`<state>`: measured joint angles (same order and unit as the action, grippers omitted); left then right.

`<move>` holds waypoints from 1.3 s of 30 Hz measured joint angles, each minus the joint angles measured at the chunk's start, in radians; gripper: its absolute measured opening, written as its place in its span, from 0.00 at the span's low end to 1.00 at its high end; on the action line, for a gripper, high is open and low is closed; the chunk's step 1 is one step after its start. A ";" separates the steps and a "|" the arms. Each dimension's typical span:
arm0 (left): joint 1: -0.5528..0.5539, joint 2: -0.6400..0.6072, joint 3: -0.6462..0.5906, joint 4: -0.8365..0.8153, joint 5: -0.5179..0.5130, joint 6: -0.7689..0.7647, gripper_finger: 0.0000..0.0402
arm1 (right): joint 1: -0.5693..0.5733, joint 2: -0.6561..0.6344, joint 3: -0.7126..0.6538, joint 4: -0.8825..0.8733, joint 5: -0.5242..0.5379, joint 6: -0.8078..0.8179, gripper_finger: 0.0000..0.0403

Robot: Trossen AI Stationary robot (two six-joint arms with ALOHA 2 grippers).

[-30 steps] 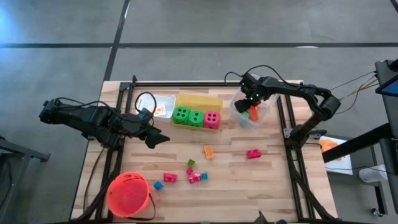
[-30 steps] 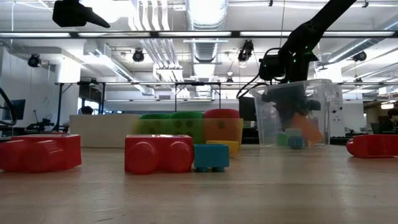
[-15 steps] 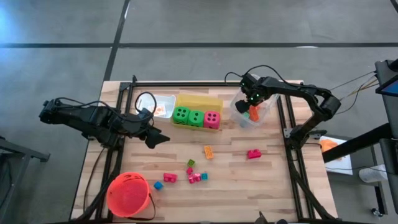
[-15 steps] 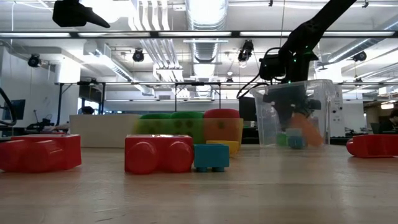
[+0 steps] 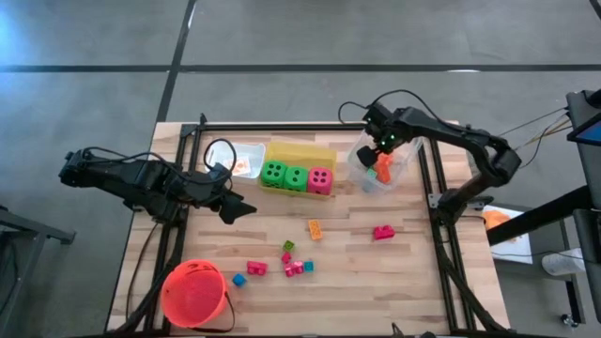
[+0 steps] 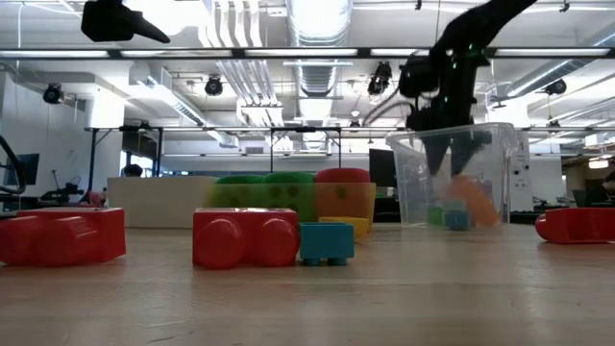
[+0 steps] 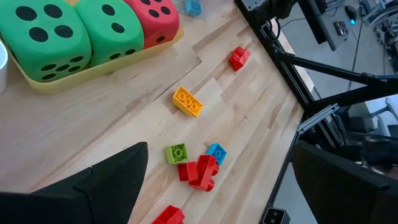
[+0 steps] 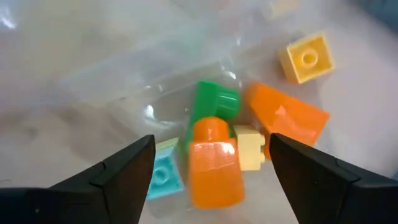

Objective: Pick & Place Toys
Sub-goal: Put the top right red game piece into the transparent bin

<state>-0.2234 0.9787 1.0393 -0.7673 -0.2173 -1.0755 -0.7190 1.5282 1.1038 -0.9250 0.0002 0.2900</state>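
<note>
Left hand (image 5: 237, 210), fingers apart and empty, hovers over the tabletop (image 5: 376, 282) near the white bin (image 5: 246, 160). Three dice (image 5: 296, 176) sit in the yellow bin (image 5: 300, 152); loose blocks (image 5: 293, 267) lie mid-tabletop. Right hand (image 5: 383, 150), fingers apart and empty, is rising, still inside the clear bin (image 5: 362, 174), where an orange block (image 8: 214, 163) lies among other pieces.

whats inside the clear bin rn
In the clear bin: an orange block, green block, orange wedge, yellow block, cream block and light-blue block. Anything beneath the pile is hidden.
</note>
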 joint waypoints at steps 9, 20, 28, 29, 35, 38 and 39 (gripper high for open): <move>0.000 0.000 0.000 0.000 0.000 0.000 0.95 | 0.171 -0.208 0.057 -0.082 -0.008 -0.159 0.77; 0.000 0.000 0.000 -0.001 0.000 0.010 0.95 | 0.633 -0.403 -0.029 -0.080 0.043 -0.242 0.77; 0.000 0.000 0.000 -0.001 0.000 0.028 0.95 | 0.928 -0.326 -0.076 -0.080 0.236 -0.234 0.77; 0.000 0.000 0.000 -0.001 0.000 0.028 0.95 | 0.945 -0.307 -0.079 -0.082 0.236 -0.229 0.77; 0.000 0.000 0.000 -0.001 0.000 0.028 0.95 | 1.029 -0.182 -0.100 -0.081 0.177 -0.240 0.77; 0.000 0.000 0.000 -0.001 0.000 0.028 0.95 | 1.062 -0.115 -0.114 -0.085 0.173 -0.247 0.77; 0.000 0.000 0.000 -0.001 0.000 0.028 0.95 | 1.069 -0.095 -0.120 -0.082 0.172 -0.245 0.77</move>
<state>-0.2230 0.9790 1.0393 -0.7685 -0.2169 -1.0474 0.3501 1.4329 0.9841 -1.0068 0.1717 0.0446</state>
